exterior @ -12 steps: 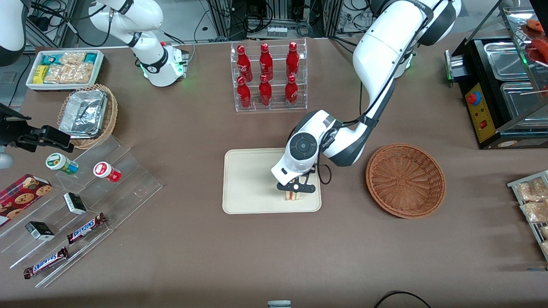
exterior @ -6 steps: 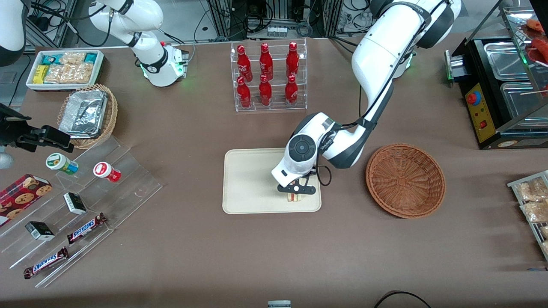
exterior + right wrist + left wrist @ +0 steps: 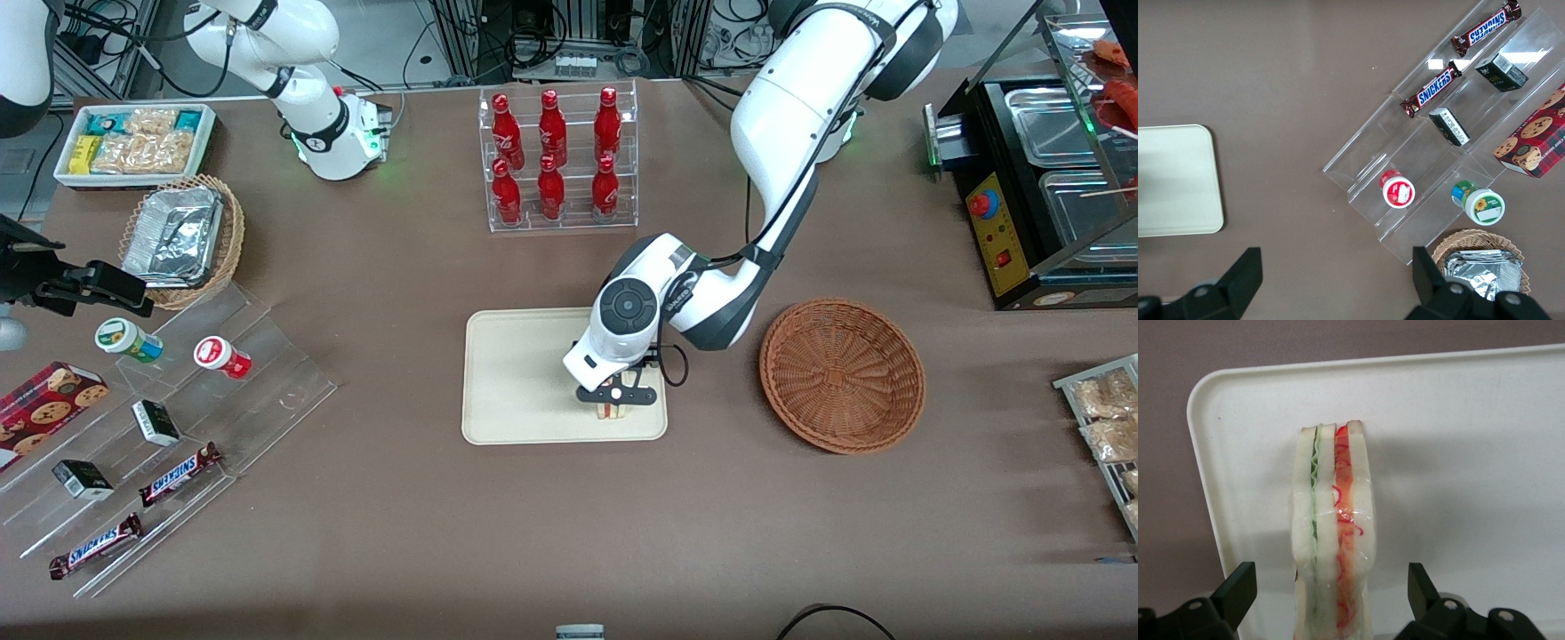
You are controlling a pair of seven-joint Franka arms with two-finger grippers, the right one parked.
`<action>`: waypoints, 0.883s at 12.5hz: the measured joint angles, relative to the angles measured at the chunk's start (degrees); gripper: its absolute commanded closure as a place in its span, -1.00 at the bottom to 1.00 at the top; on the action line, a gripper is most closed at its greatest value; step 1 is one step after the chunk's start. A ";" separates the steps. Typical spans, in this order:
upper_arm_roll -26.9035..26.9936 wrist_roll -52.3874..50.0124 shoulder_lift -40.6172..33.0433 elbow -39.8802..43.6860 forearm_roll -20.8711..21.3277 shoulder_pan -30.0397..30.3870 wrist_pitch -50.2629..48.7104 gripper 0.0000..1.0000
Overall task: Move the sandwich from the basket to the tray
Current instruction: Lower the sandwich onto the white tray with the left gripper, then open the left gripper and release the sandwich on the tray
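Brown table (image 3: 400, 498) carrying tray (image 3: 516, 382), sandwich (image 3: 1333, 540) upright on its rim-side corner nearest emptied basket (image 3: 842, 373), gripper (image 3: 1331, 603) spread wide around it, untouching, apparently released and positioned for clean withdrawal.

Sandwich (image 3: 1333, 533) upright on tray (image 3: 1458, 453); basket (image 3: 842, 374) empty

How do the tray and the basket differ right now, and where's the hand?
The tray is flat, rectangular and cream; the basket is round, bowl-shaped, reddish-brown wicker. The tray holds the sandwich, standing on edge near one corner; the basket holds nothing. The hand hangs over the tray, fingers open either side of the sandwich, not over the basket. Both sit on the brown table, side by side.
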 measured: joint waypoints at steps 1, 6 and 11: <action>0.00 0.00 -0.02 0.38 0.05 0.01 0.00 -1.00; 0.14 -0.11 -2.15 2.32 0.35 0.79 -1.74 -1.00; 0.48 -0.27 -9.13 3.36 0.35 6.67 -10.18 -1.00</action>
